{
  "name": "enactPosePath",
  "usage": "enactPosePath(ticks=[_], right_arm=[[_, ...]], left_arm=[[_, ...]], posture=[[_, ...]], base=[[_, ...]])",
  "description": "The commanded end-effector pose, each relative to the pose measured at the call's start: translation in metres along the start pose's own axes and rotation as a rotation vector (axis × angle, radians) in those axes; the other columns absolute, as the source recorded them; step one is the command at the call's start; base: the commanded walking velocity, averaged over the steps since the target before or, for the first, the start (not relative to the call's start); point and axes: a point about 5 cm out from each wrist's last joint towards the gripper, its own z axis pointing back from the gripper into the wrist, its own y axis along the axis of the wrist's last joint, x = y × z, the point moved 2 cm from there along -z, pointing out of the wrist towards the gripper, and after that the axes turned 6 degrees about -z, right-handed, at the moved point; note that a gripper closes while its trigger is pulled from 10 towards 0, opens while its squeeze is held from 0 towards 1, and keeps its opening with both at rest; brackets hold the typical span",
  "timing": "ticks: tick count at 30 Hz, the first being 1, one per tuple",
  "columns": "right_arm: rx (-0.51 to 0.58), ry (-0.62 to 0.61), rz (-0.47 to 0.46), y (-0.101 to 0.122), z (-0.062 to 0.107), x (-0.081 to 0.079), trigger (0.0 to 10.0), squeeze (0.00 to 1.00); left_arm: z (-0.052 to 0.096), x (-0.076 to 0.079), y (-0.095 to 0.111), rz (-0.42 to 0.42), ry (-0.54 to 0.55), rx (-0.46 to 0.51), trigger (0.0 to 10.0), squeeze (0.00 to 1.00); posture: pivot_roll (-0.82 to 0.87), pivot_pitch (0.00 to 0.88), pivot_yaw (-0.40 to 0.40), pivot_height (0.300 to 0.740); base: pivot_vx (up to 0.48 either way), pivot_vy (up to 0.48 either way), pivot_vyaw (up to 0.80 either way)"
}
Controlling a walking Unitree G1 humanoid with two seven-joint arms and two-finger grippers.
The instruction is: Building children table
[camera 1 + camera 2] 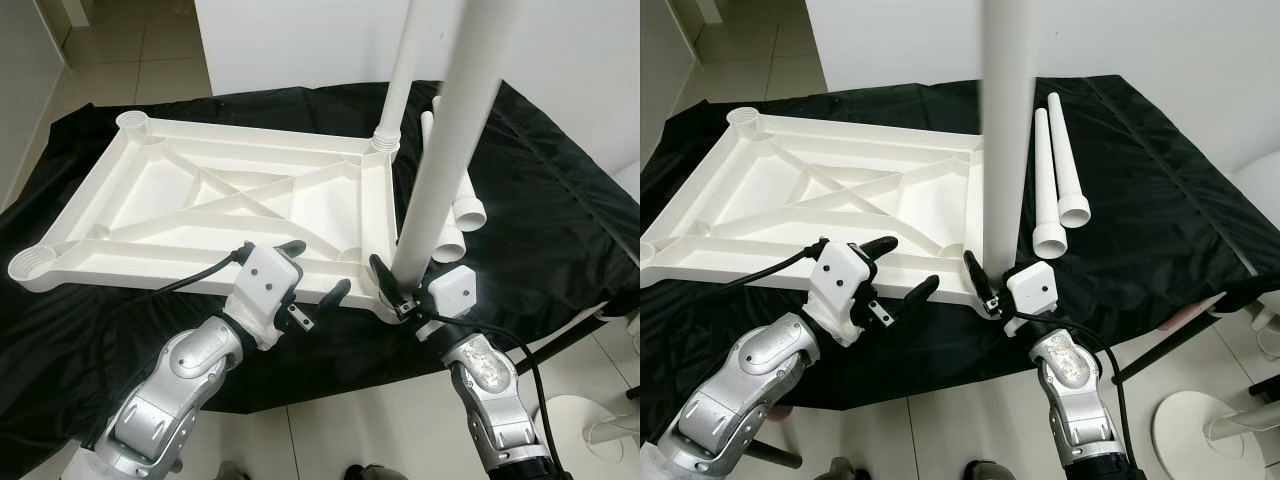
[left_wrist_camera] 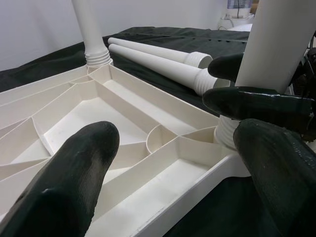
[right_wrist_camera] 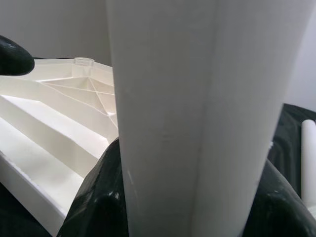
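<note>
A white plastic table top (image 1: 150, 200) lies upside down on a black cloth (image 1: 540, 210). One white leg (image 1: 398, 80) stands in its far right corner socket. A second leg (image 1: 450, 150) stands upright at the near right corner, and my right gripper (image 1: 398, 288) is shut on it low down, just above the socket. The right wrist view has that leg (image 3: 197, 98) between both black fingers (image 3: 94, 197). My left gripper (image 1: 312, 270) is open at the table top's near edge, left of the held leg, holding nothing. Two loose legs (image 1: 1058, 170) lie on the cloth to the right.
The cloth-covered surface ends just in front of me, with tiled floor (image 1: 330, 430) below. A white wall (image 1: 580, 60) stands behind. A round white stand base (image 1: 1210, 425) and cables sit on the floor at the right.
</note>
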Motion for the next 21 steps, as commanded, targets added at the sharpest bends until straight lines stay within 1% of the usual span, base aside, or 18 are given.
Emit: enactPosePath(ticks=[1, 2, 3, 11, 12, 15, 17, 20, 21], right_arm=[[-0.120, 0.029, -0.059, -0.0244, 0.0065, -0.0080, 10.0, 0.00], [-0.115, 0.019, -0.108, -0.0246, 0.0039, -0.0078, 10.0, 0.00], [-0.113, 0.019, -0.124, -0.0246, 0.0027, -0.0081, 10.0, 0.00], [-0.122, 0.034, -0.161, -0.0265, -0.0003, -0.0106, 10.0, 0.00], [-0.126, 0.032, -0.184, -0.0277, 0.0001, -0.0108, 10.0, 0.00], [-0.126, 0.027, -0.193, -0.0277, 0.0000, -0.0103, 10.0, 0.00], [-0.131, 0.015, -0.221, -0.0284, 0.0002, -0.0084, 10.0, 0.00], [-0.136, 0.008, -0.234, -0.0295, 0.0008, -0.0080, 10.0, 0.00], [-0.138, -0.008, -0.255, -0.0306, 0.0016, -0.0071, 10.0, 0.00]], left_arm=[[0.0021, 0.0067, 0.0017, 0.003, -0.085, 0.006, 10.0, 0.00], [0.0024, 0.0068, 0.0018, 0.001, -0.083, 0.006, 10.0, 0.00], [0.0024, 0.0068, 0.0019, 0.001, -0.083, 0.006, 10.0, 0.00], [0.0021, 0.0075, 0.0025, 0.001, -0.080, 0.009, 10.0, 0.00], [0.0022, 0.0073, 0.0024, 0.000, -0.078, 0.008, 10.0, 0.00], [0.0022, 0.0073, 0.0024, 0.000, -0.078, 0.009, 10.0, 0.00], [0.0024, 0.0080, 0.0028, 0.001, -0.078, 0.010, 10.0, 0.00], [0.0026, 0.0084, 0.0028, 0.001, -0.078, 0.009, 10.0, 0.00], [0.0029, 0.0087, 0.0028, 0.000, -0.080, 0.009, 10.0, 0.00]], posture=[[0.01, 0.129, 0.001, 0.740], [0.01, 0.130, -0.003, 0.740], [0.01, 0.130, -0.002, 0.740], [0.01, 0.128, -0.008, 0.740], [0.01, 0.127, -0.010, 0.740], [0.01, 0.127, -0.010, 0.740], [0.01, 0.125, -0.012, 0.740], [0.01, 0.123, -0.012, 0.740], [0.01, 0.122, -0.012, 0.740]], base=[[0.000, 0.000, 0.00], [0.000, 0.000, 0.00], [0.000, 0.000, 0.00], [0.000, 0.000, 0.00], [0.000, 0.000, 0.00], [0.000, 0.000, 0.00], [0.000, 0.000, 0.00], [0.000, 0.000, 0.00], [0.000, 0.000, 0.00]])
